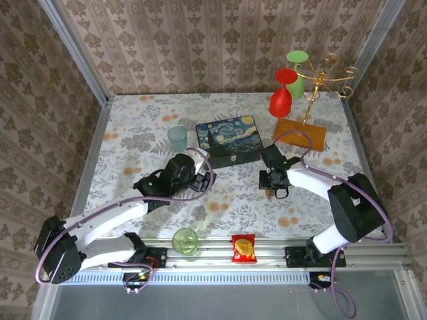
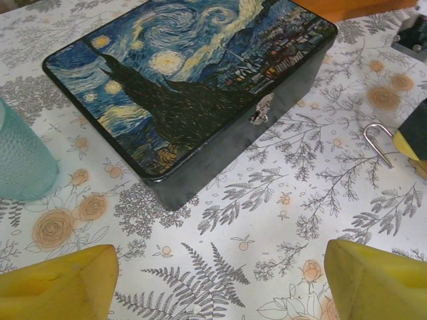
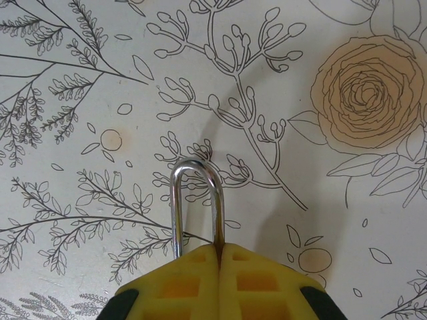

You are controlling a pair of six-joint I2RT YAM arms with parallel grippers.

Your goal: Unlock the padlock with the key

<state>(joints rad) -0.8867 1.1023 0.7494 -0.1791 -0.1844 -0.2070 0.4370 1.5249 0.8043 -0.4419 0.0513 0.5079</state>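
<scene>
Right fingers (image 3: 180, 287) clamped on padlock (image 3: 177, 213), shackle poking ahead: it's already free at one end, so let the padlock go.

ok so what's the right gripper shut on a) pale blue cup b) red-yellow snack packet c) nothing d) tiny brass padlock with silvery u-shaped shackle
d: the silvery shackle of the tiny brass padlock sticks out from between the closed yellow tips of the right gripper.

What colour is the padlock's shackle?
The shackle is shiny silver, clearest in the right wrist view.
</scene>
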